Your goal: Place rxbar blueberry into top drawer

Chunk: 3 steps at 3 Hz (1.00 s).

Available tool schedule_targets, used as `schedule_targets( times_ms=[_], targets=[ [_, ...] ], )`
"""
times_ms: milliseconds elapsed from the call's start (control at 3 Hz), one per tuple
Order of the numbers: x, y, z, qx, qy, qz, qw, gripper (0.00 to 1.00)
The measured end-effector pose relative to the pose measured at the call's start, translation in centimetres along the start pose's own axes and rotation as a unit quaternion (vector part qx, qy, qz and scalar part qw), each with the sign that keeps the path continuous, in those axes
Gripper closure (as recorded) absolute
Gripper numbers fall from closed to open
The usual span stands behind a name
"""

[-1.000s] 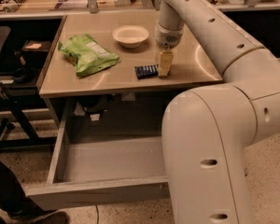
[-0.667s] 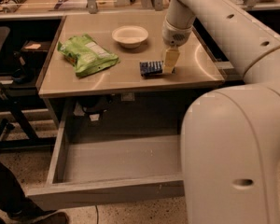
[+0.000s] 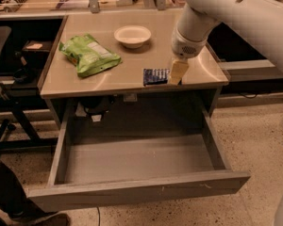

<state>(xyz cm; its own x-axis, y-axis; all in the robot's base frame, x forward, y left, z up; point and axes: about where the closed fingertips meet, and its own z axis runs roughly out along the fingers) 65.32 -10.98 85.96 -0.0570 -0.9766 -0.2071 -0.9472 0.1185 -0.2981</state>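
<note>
**BAR LIFTED, GRIPPER AT ITS END**

Gripper (image 3: pixel 178 73) seen low over table (image 3: pixel 108 81), centre-right of frame, tip at frame-right end of bar (image 3: pixel 155 76). Contact made; it's shut, with the bar gripped. Bar is held up nr table's front edge, directly above pulled-out drawer (image 3: pixel 132 193). Vs 1 s ago: gripper/bar relation unchanged; arm bulk gone from lower right, so drawer is viewed whole. Judged: pick done, drop short. Bag (image 3: pixel 89 55) & bowl (image 3: pixel 132 35) sit upper left/centre.
</note>
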Motion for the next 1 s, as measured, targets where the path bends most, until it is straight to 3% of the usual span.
schedule_targets(
  times_ms=[333,1000],
  targets=[
    [0.0,0.0,0.0,0.0,0.0,0.0,1.0,1.0],
    [0.3,6.4,-2.1,-0.021,0.016,0.013,0.9996,1.0]
  ],
)
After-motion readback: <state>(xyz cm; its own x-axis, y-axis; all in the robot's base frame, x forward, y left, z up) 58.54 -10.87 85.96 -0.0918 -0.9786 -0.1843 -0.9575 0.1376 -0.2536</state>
